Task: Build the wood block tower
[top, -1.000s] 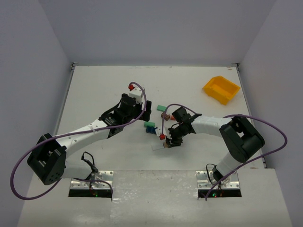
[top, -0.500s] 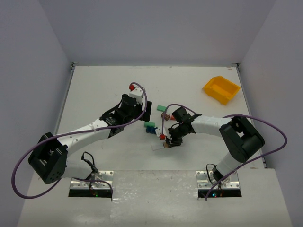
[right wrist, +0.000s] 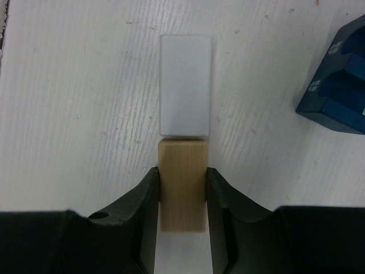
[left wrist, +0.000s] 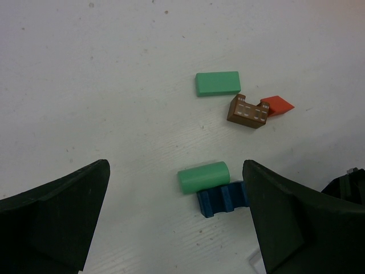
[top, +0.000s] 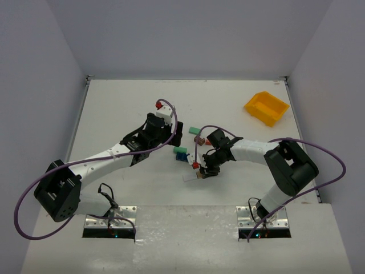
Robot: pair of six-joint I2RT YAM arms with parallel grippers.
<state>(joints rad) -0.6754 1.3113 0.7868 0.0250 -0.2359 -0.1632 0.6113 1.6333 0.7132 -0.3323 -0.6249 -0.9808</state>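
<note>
Pinching a tan block (right wrist: pixel 181 157), the right gripper (right wrist: pixel 182 181) is squeezing it from both sides w/ its fingers, approx mid-table, a bit to the near side. Block's far end is meeting the pale plank (right wrist: pixel 185 85), which is lying flat just past it; can't tell if the block is resting on the table (top: pixel 114 108) or lifted a bit. Left gripper (left wrist: pixel 175 171) is hovering w/ fingers spread wide, holding nothing, over the loose pcs: green cylinder (left wrist: pixel 203 176) touching blue block (left wrist: pixel 223 200), green flat block (left wrist: pixel 217 83) farther off, brown block (left wrist: pixel 247 112) right beside red piece (left wrist: pixel 277 105). Nothing is sitting on top of anything, so the tower is looking barely started, prob just the base plank laid. Remaining, imo: stacking tan, blue, green, brown and red pcs. Yellow bin (top: pixel 266 108) is sitting far right, not involved
</note>
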